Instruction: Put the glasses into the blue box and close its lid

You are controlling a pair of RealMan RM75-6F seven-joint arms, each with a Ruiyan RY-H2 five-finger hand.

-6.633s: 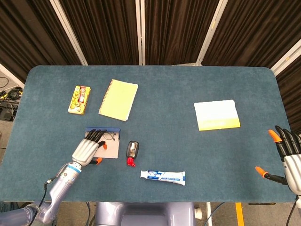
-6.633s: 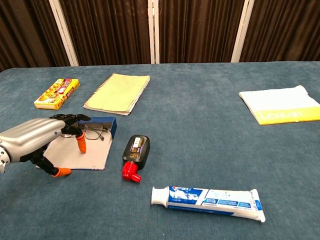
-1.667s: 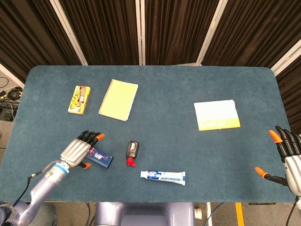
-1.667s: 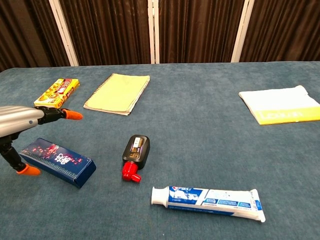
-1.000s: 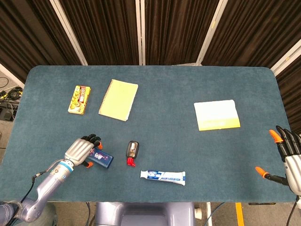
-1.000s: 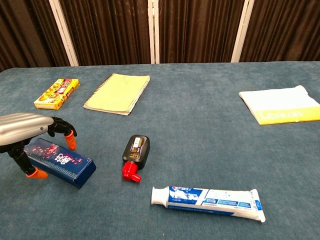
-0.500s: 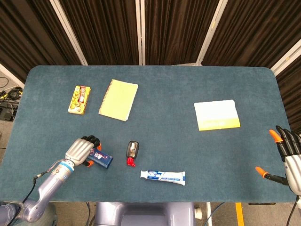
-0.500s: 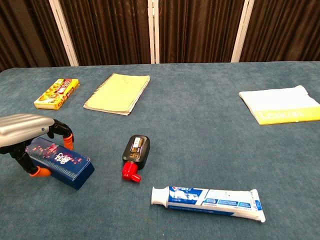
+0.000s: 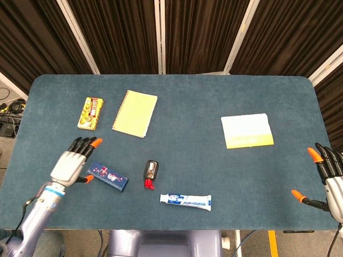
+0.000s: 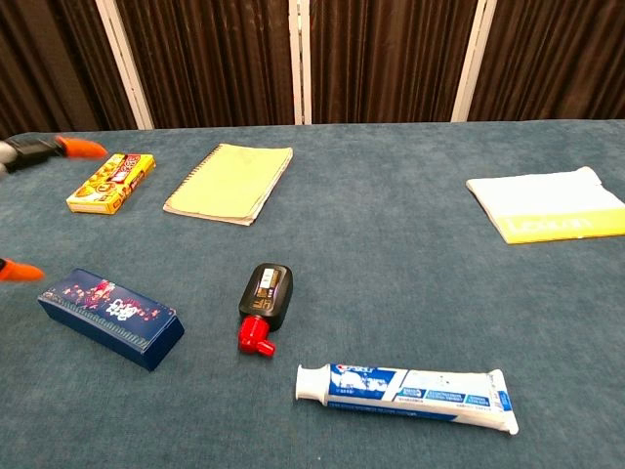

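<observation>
Box: your blue box (image 9: 107,176) lies on the near left part of the table (image 9: 187,101), lid down and shut, resting flat with nothing touching it.
Glasses: you cannot see them in either view; judging from the shut lid, they are probably inside, but the pictures do not prove it.
Progress: the task looks finished or very near finished. What is left, in my judgement, is only to check that the lid sits fully closed and to take the arm away.
Left robot hand: your left robot hand (image 9: 72,160) is just beside the left end of the box, not touching it, fingers spread apart and holding nothing.
Right robot hand: your right robot hand (image 9: 328,179) waits at the near right edge of the table, well apart from the box, fingers apart and empty.
Hidden: in the chest view the left robot hand is almost cut off, only orange fingertips (image 10: 78,148) show at the left border. The right robot hand is partly cut by the frame edge in the head view. The seam of the lid is too small to judge.
Neighbours: a black bottle with red cap (image 9: 150,173) and a toothpaste tube (image 9: 186,200) lie to the right of the box.
</observation>
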